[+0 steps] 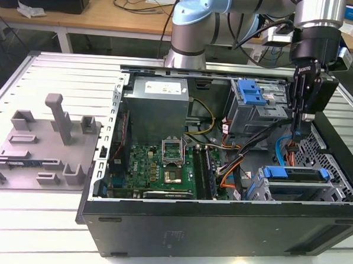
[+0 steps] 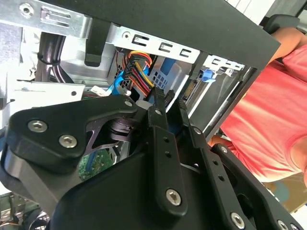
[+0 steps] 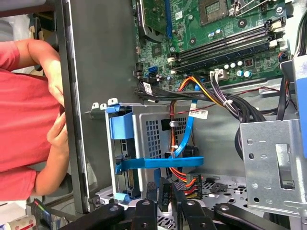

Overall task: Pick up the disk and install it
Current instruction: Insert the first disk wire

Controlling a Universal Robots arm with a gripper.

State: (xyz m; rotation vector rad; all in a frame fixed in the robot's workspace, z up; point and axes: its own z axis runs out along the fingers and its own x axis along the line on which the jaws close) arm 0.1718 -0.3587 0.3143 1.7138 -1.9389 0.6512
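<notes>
I am hanging my gripper (image 1: pixel 297 131) inside the open case (image 1: pixel 219 229), at the exterior view's right, close over the drive cage (image 3: pixel 153 134). My fingers (image 2: pixel 158 124) are standing almost together with a thin slit between them, and they are not holding the disk (image 1: pixel 295 184). Something small and dark is sitting at their tips in the second wrist view; I cannot tell whether I am pinching it. The disk is lying in the cage near my tips, its blue rail (image 3: pixel 158 163) crossing the bay beside the cables (image 3: pixel 206 93). I am judging the picking and seating as done. Whether any cable is plugged into the disk is hidden.
</notes>
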